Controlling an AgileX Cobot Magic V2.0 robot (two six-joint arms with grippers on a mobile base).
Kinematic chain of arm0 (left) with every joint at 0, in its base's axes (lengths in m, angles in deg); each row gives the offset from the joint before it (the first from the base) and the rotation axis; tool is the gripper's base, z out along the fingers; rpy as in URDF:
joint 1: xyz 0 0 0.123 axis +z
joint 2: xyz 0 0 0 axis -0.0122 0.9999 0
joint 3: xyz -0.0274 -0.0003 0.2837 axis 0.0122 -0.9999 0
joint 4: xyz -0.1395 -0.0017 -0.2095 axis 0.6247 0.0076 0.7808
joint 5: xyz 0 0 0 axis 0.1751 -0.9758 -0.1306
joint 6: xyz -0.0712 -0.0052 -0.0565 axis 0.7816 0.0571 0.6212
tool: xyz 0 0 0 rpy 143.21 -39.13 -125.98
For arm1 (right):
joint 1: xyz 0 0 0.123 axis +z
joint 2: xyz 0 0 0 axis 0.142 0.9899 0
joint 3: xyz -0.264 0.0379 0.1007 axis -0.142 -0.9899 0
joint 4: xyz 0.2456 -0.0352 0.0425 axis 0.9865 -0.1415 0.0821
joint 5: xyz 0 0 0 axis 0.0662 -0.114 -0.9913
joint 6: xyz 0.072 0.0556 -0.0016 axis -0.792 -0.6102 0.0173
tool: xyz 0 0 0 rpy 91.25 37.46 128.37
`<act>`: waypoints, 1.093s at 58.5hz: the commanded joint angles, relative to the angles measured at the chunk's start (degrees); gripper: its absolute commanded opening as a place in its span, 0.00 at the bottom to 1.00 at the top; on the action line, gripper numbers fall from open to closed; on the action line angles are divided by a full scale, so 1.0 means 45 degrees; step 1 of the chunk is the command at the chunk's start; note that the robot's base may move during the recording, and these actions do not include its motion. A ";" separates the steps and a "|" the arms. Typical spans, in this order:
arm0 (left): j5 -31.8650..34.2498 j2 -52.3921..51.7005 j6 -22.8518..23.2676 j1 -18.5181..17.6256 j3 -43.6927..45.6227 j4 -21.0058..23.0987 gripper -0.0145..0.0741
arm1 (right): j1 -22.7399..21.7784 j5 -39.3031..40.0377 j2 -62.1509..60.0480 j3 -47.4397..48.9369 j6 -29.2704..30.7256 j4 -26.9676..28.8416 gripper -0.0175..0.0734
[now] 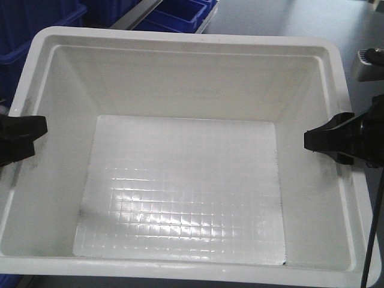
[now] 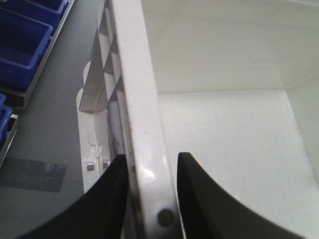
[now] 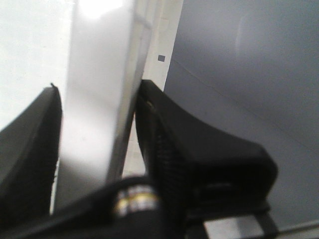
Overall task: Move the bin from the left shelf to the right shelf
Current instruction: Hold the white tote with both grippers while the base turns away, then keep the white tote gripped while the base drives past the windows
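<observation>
Bin (image 1: 180, 84) was clamped by its opposite rims: one inside the left gripper (image 2: 151, 199), one inside the right gripper (image 3: 97, 139); grid-textured floor (image 1: 180, 198) lay bare between them.

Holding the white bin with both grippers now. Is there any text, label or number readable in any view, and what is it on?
No text can be read in any view.
The bin has faint grey marks on its far inner wall in the front view: possibly print, too faint to read.
The blue totes show no label.
</observation>
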 commanded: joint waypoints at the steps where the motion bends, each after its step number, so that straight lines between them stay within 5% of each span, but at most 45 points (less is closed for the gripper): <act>1: 0.1396 -0.0217 -0.0210 -0.0175 0.0592 0.0879 0.16 | 0.0059 0.1271 -0.0378 0.0546 0.0476 0.1158 0.19; 64: 0.1385 -0.0223 -0.0210 -0.0175 0.0592 0.0879 0.16 | 0.0059 0.1186 -0.0378 0.0546 0.0476 0.1158 0.19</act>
